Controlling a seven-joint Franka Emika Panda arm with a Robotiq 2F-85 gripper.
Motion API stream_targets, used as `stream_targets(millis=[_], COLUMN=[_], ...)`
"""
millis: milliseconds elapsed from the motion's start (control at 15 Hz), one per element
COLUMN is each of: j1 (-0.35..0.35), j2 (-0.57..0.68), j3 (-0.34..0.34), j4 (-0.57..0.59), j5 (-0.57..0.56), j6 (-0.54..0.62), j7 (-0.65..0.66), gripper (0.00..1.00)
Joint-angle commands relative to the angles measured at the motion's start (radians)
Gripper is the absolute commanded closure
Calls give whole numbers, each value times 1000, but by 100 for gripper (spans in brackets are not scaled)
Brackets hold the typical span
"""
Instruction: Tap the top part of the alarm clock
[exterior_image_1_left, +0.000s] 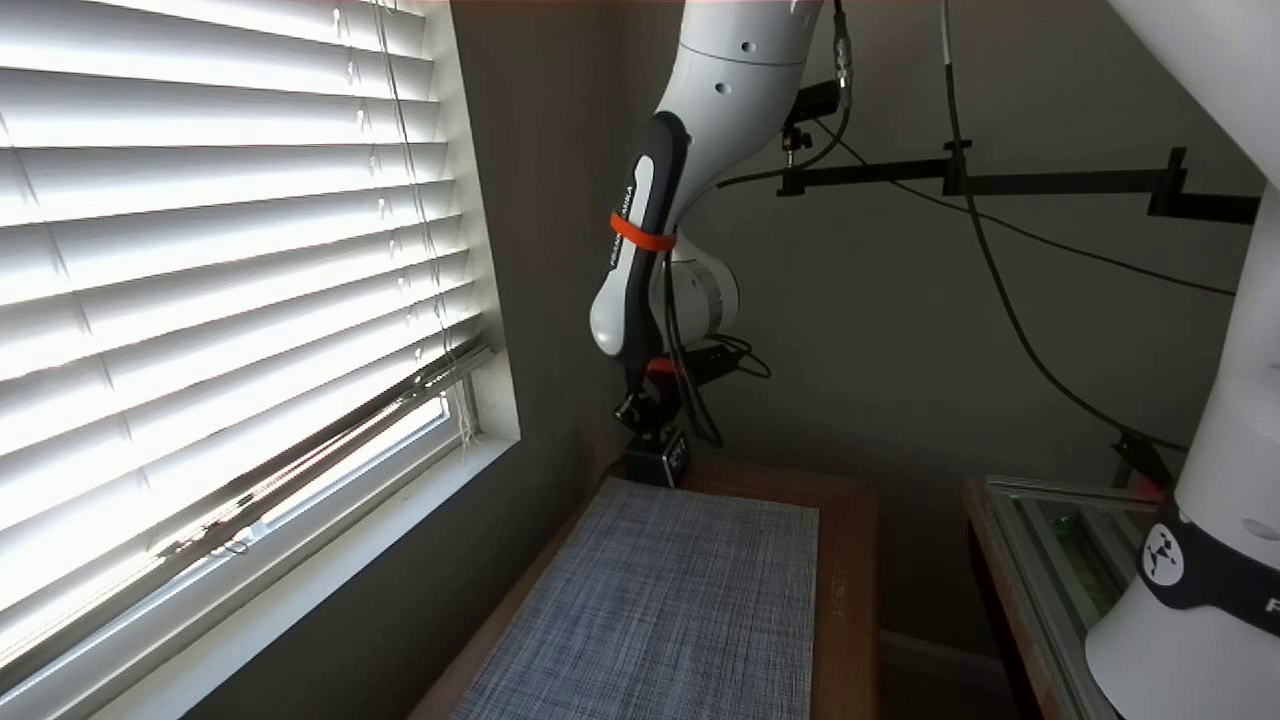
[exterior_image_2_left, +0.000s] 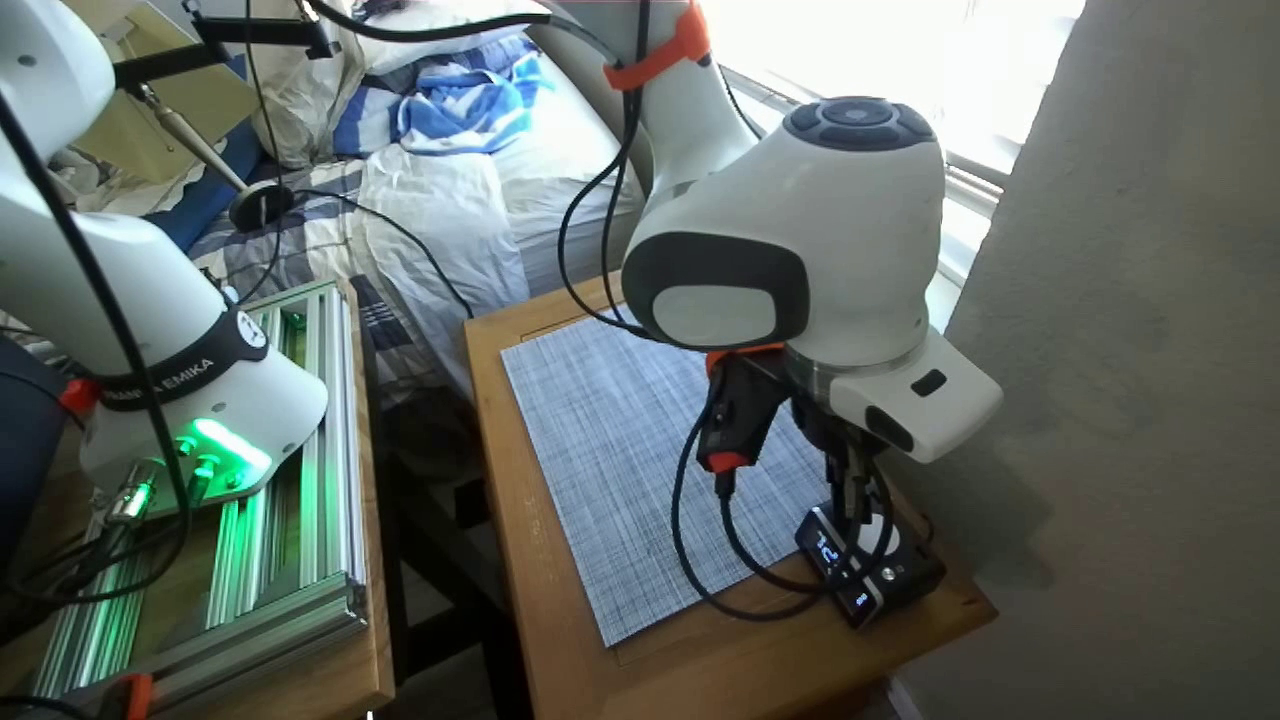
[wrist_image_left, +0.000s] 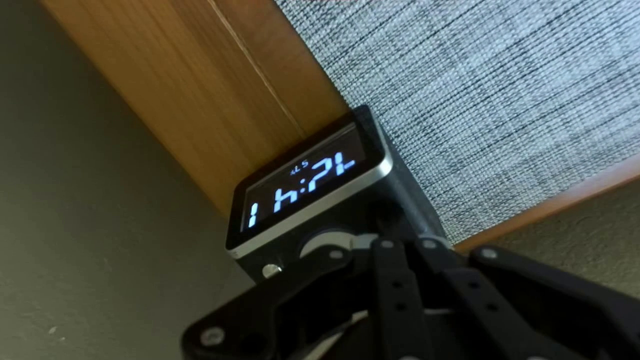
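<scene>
The alarm clock is a small dark box with a lit digital display. It stands at the table's corner in both exterior views (exterior_image_1_left: 655, 465) (exterior_image_2_left: 905, 580) and fills the middle of the wrist view (wrist_image_left: 305, 175). Its top part (wrist_image_left: 345, 212) is a dark panel with a pale round area and a small silver knob. My gripper (wrist_image_left: 392, 215) is shut, with its fingertips together and nothing seen between them. The gripper also shows in an exterior view (exterior_image_2_left: 852, 505), pointing down over the clock's top. The tips are at or just above the top; contact cannot be told. The fingers hide part of the pale area.
The wooden table (exterior_image_2_left: 560, 600) carries a grey woven mat (exterior_image_2_left: 600, 430) beside the clock. Walls (exterior_image_2_left: 1130, 350) stand close to the clock's corner, and a window with blinds (exterior_image_1_left: 220, 250) runs along one side. Loose black cables (exterior_image_2_left: 690, 560) hang from the wrist.
</scene>
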Motion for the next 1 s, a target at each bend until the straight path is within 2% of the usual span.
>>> stream_targets(millis=[0, 933], j1=[-13, -42], j2=[56, 71], j3=[5, 36], j4=[39, 27], j5=[20, 48], j6=[29, 58], j7=[10, 3], gripper=[100, 100])
